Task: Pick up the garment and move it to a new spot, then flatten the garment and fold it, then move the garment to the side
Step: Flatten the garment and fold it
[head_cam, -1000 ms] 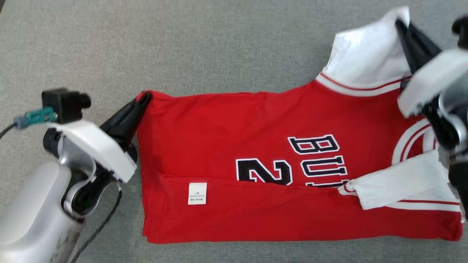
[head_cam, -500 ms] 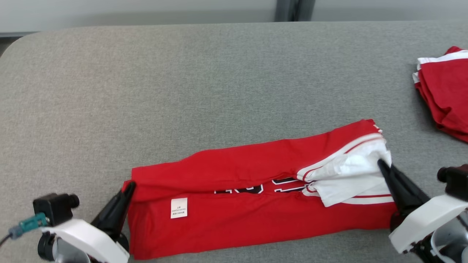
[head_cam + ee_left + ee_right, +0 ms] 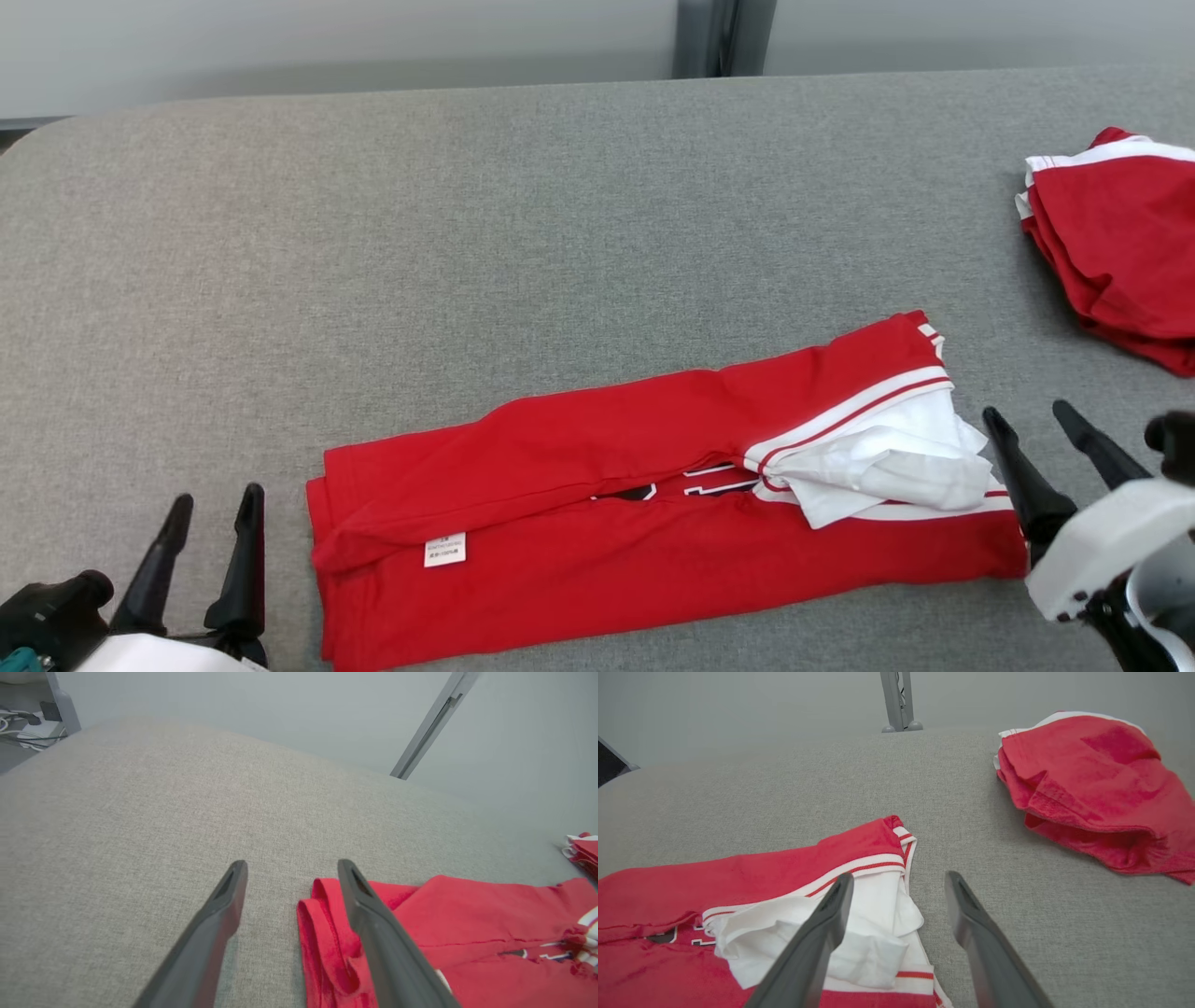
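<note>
We see a wide table covered in grey woven fabric [image 3: 467, 233], rounded at its far left corner, with a pale grey wall [image 3: 280, 47] and a grey metal post [image 3: 719, 37] behind it. The red jersey with white sleeves and black lettering [image 3: 607, 560] lies on the near part of the table, folded lengthwise into a long band. Our left gripper [image 3: 217, 499] stands just beside its hem end, fingers spread wide, gripping nothing. Our right gripper [image 3: 1027, 413] stands just beside the white-sleeve end, likewise spread and empty. A second folded red garment [image 3: 1120, 243] lies well apart at the far right.
</note>
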Robot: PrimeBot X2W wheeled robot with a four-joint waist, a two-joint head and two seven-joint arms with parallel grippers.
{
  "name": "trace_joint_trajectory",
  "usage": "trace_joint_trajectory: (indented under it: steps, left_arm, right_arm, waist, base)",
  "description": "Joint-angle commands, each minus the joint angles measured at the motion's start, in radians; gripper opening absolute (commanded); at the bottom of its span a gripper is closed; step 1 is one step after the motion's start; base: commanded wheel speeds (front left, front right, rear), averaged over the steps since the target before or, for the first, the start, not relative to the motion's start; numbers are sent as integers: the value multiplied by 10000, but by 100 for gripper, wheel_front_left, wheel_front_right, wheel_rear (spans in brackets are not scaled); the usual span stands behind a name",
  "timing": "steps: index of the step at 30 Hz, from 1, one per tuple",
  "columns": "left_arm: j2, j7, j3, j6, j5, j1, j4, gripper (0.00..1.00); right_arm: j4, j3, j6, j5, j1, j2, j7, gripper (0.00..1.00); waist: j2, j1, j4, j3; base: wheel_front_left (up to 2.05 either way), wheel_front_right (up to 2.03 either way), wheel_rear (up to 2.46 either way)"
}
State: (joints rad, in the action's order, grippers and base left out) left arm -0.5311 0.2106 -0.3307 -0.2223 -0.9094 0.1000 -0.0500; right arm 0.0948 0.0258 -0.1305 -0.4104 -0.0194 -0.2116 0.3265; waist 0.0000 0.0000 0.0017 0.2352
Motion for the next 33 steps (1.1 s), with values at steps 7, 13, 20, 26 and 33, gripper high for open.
trace_joint_trajectory:
  steps: [7, 13, 20, 26, 33]
  left_arm:
    - [631, 533, 439, -487, 1918, -298, -63, 100]
    - [1597, 547, 899, 310, 3375, -273, 213, 100]
    - [2909, 548, 1693, 1388, 4845, 32, 710, 100]
    - [3531, 550, 2215, 1922, 5331, 276, 1050, 100]
    - [4188, 549, 2717, 2395, 5751, 598, 1385, 100]
  right_arm:
    - [-1237, -390, -3, 1127, -1197, -260, 1454, 100]
    - [-2615, -676, -5, 1735, -1331, -334, 1852, 100]
    - [-3853, -1178, -43, 508, -1483, 215, 1398, 0]
    - [-3741, -60, 0, -53, -2046, -658, 779, 0]
    - [-1771, 470, -6, -845, -1962, -1136, 1158, 0]
  waist:
    - [0, 0, 481, 295]
    - [0, 0, 953, 403]
    - [0, 0, 1017, 82]
    - [0, 0, 859, -487]
    - [0, 0, 883, -1167]
  base:
    - [0, 0, 0]
    - [0, 0, 0]
    - [0, 0, 0]
    - [0, 0, 0]
    - [0, 0, 0]
